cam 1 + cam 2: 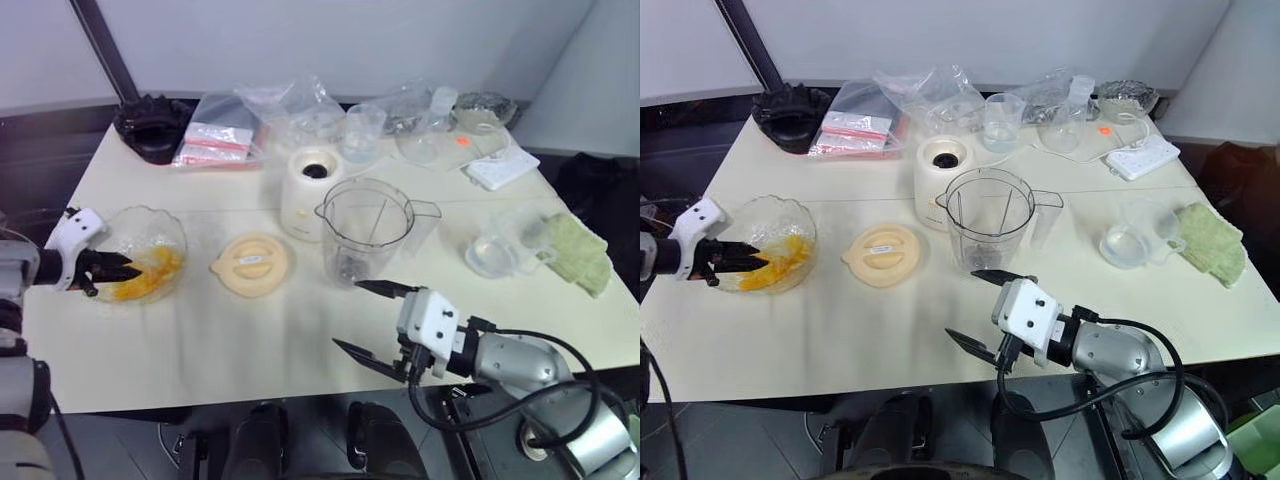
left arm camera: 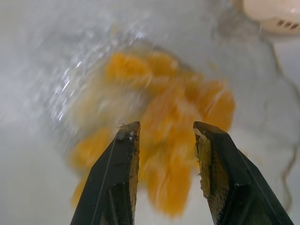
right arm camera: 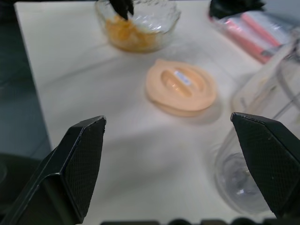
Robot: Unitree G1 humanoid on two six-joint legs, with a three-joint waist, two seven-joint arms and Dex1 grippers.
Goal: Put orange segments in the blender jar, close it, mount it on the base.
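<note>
Reaching into the glass bowl point(image 1: 170, 232) at the table's left side, the left gripper point(image 1: 120, 268) held its fingers partly apart just over the orange segments point(image 2: 164, 122), gripping none of them. The right gripper point(image 1: 372, 322) hung near the front edge with its fingers spread wide and nothing between them. Beyond it stood the blender jar point(image 1: 365, 232), touching the base point(image 1: 308, 190) behind. A peach lid point(image 1: 252, 264) lay between bowl and jar.

I find no legible text. The peach lid point(image 1: 251, 264) carries a small white label, and the red-and-white packets point(image 1: 214, 143) bear print, both unreadable.
</note>
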